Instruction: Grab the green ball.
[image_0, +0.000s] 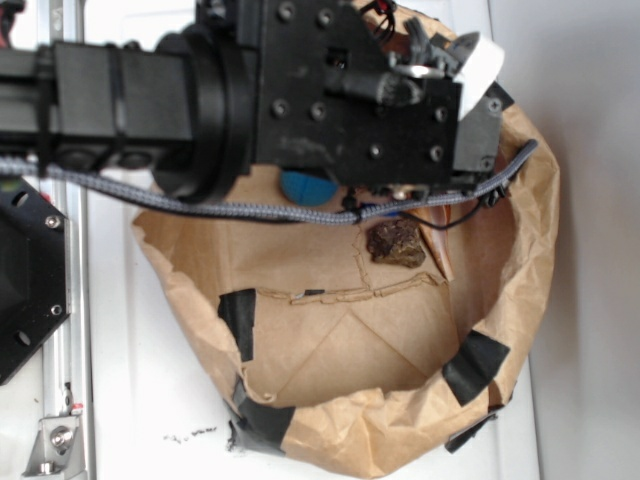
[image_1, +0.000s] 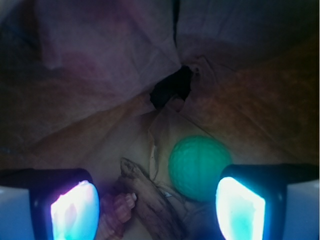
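Note:
In the wrist view the green ball (image_1: 197, 167), sea-green with a ribbed surface, lies on the brown paper floor of the bag. My gripper (image_1: 157, 212) is open above that floor. Its glowing left pad (image_1: 75, 212) and right pad (image_1: 240, 207) stand wide apart. The ball sits just ahead of the right pad, whose black edge covers the ball's lower right side, and is not between the pads. In the exterior view my black arm (image_0: 360, 90) reaches over the bag and hides the green ball.
A crumpled brown paper bag (image_0: 525, 250) with black tape patches (image_0: 475, 365) surrounds the area. A blue ball (image_0: 305, 187) peeks out under the arm. A brown bark-like chunk (image_0: 395, 243) (image_1: 150, 195) and a pinkish ridged object (image_1: 117, 210) lie between the pads. The paper has a dark hole (image_1: 172, 87).

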